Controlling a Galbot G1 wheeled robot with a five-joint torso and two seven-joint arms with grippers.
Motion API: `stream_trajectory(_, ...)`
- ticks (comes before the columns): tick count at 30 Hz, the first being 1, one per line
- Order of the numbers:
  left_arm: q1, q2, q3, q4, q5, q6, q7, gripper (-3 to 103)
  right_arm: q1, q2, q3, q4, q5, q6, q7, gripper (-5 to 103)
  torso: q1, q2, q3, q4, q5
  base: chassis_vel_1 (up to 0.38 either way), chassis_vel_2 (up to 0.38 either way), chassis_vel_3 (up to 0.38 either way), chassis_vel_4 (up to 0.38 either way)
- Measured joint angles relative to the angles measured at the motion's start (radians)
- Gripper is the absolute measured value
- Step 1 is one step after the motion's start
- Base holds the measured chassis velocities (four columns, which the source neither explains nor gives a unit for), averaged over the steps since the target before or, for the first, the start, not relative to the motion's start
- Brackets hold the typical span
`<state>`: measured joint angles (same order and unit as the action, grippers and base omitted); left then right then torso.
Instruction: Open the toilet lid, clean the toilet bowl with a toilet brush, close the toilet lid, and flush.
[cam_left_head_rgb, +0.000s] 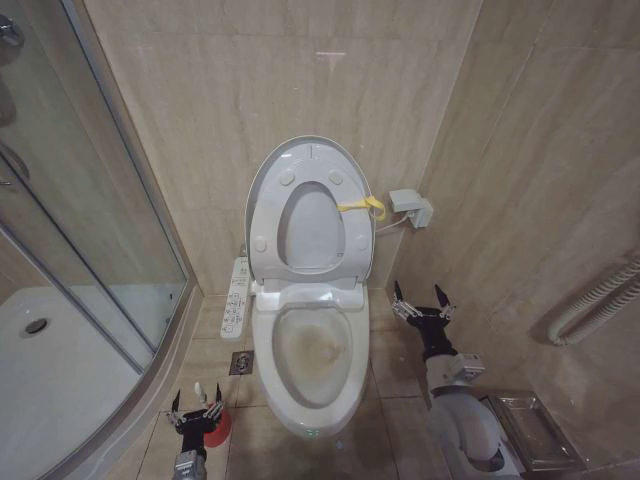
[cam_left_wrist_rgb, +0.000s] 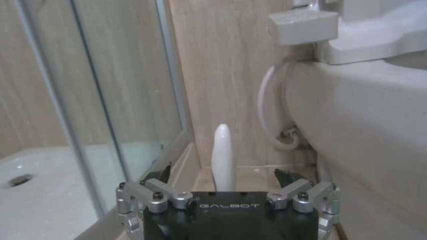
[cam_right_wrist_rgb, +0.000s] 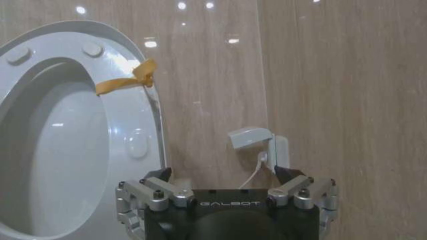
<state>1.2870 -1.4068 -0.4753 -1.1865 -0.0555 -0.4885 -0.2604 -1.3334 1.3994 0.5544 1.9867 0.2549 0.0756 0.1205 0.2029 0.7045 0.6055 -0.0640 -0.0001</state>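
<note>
The toilet lid (cam_left_head_rgb: 311, 150) stands raised against the wall with the ring seat (cam_left_head_rgb: 268, 240) up in front of it; a yellow strap (cam_left_head_rgb: 362, 206) hangs at its right edge. Below lies the toilet bowl (cam_left_head_rgb: 320, 345), stained yellowish-brown inside. My left gripper (cam_left_head_rgb: 196, 408) is low on the floor left of the bowl, open, with the white toilet brush handle (cam_left_wrist_rgb: 222, 157) upright between its fingertips above the red holder (cam_left_head_rgb: 222, 426). My right gripper (cam_left_head_rgb: 421, 303) hovers open right of the toilet, facing the lid (cam_right_wrist_rgb: 133, 145) and strap (cam_right_wrist_rgb: 127, 80).
A glass shower enclosure (cam_left_head_rgb: 90, 200) and white shower tray (cam_left_head_rgb: 50, 370) close off the left. A long button panel (cam_left_head_rgb: 238, 297) hangs beside the bowl, with a floor drain (cam_left_head_rgb: 241, 362) below it. A wall box (cam_left_head_rgb: 412, 207), a corrugated hose (cam_left_head_rgb: 600, 300) and a metal tray (cam_left_head_rgb: 535, 430) stand on the right.
</note>
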Motion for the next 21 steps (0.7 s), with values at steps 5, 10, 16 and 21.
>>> stream_trajectory(5,-0.019,0.001,0.0,0.036,-0.003,-0.02,0.044,98,0.0,0.0,0.0,0.0,0.0,0.0,0.0,100,0.0,0.0,0.0,-0.0001,0.0,0.0,0.0,0.0,0.0)
stream_trajectory(10,-0.023,0.001,-0.004,0.068,-0.002,-0.05,0.099,98,0.0,0.0,0.0,0.0,0.0,0.0,0.0,100,0.0,0.0,0.0,0.0,0.0,0.0,0.0,0.0,0.0)
stream_trajectory(16,-0.029,0.005,-0.013,0.085,0.0,-0.07,0.132,80,0.0,0.0,0.0,0.0,0.0,0.0,0.0,100,0.0,0.0,0.0,0.0,0.0,0.0,0.0,0.0,0.0)
stream_trajectory(21,-0.039,0.018,-0.017,0.098,0.002,-0.077,0.143,53,0.0,0.0,0.0,0.0,0.0,0.0,0.0,100,0.0,0.0,0.0,0.0,0.0,0.0,0.0,0.0,0.0)
